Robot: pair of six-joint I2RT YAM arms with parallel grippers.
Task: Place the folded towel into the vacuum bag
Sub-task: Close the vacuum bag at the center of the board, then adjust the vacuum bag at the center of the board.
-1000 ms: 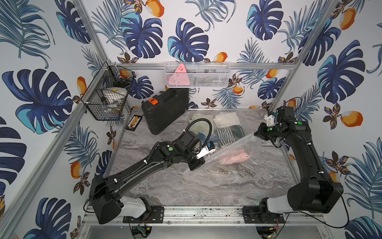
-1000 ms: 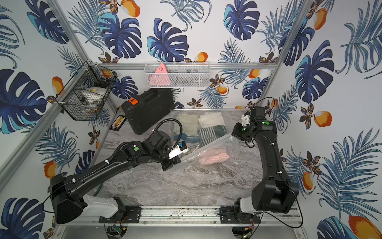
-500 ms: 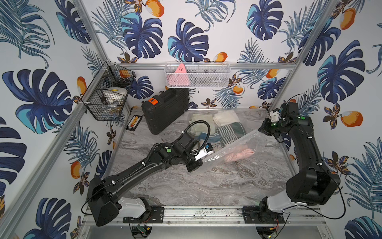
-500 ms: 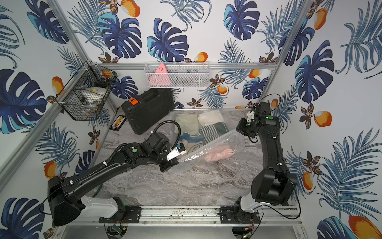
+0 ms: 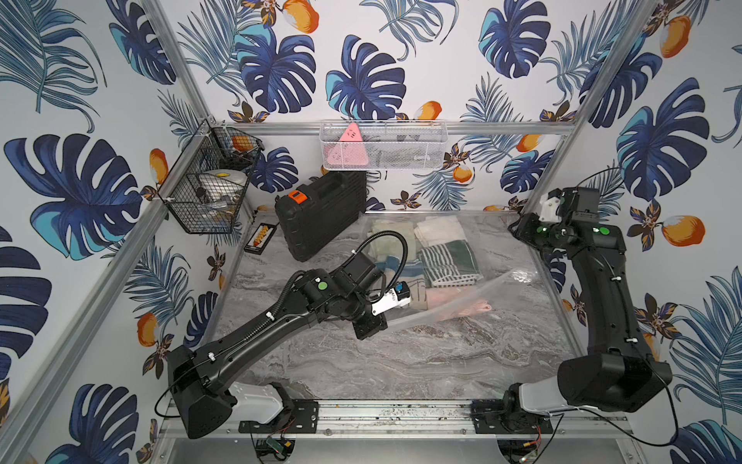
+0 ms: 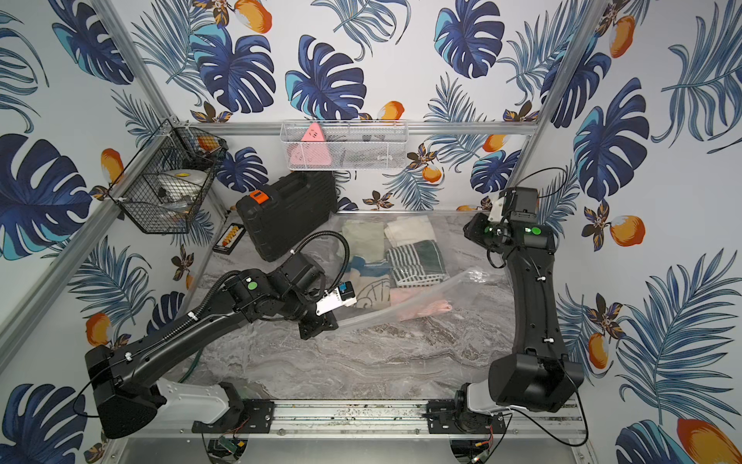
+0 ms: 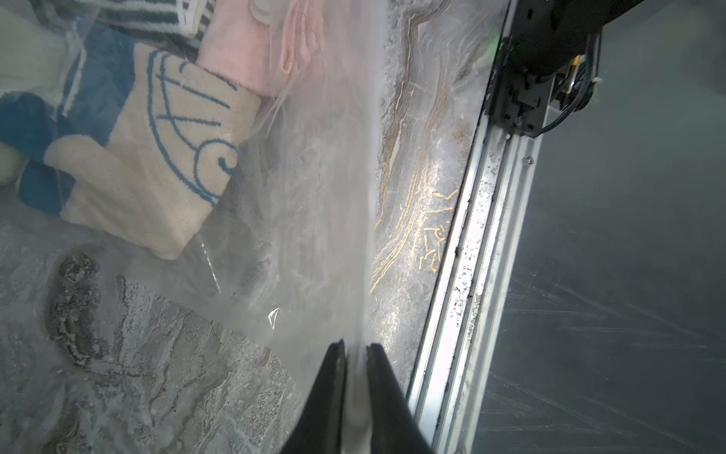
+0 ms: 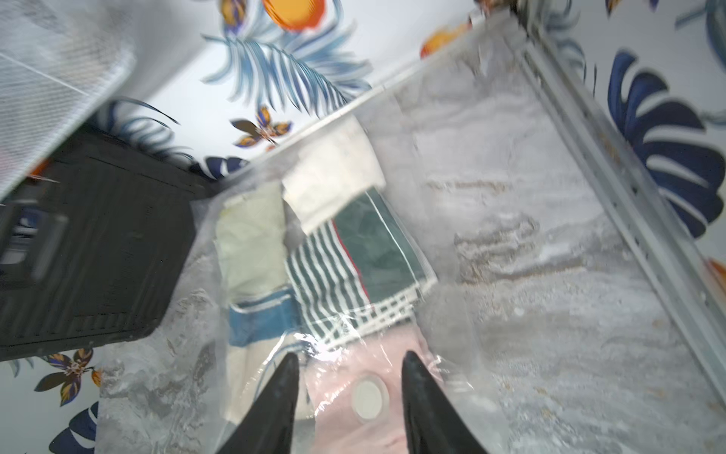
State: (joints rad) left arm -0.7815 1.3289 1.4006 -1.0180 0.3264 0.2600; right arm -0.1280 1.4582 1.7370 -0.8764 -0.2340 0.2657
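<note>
Left gripper (image 7: 355, 346) pinches the vacuum bag (image 7: 314, 236) rim, right gripper (image 8: 350, 357) spread empty; a slipping rim could spill the pink towel (image 7: 235, 47)

A grey marble-patterned tabletop (image 5: 401, 361) is shown. At its far left a black hard case (image 5: 321, 219) is stood, and a small black tray of coloured beads (image 5: 261, 238) is laid just left of it. The clear vacuum bag (image 5: 482, 293), filled with folded towels (image 5: 447, 261), is spread from the far middle to the right.
</note>
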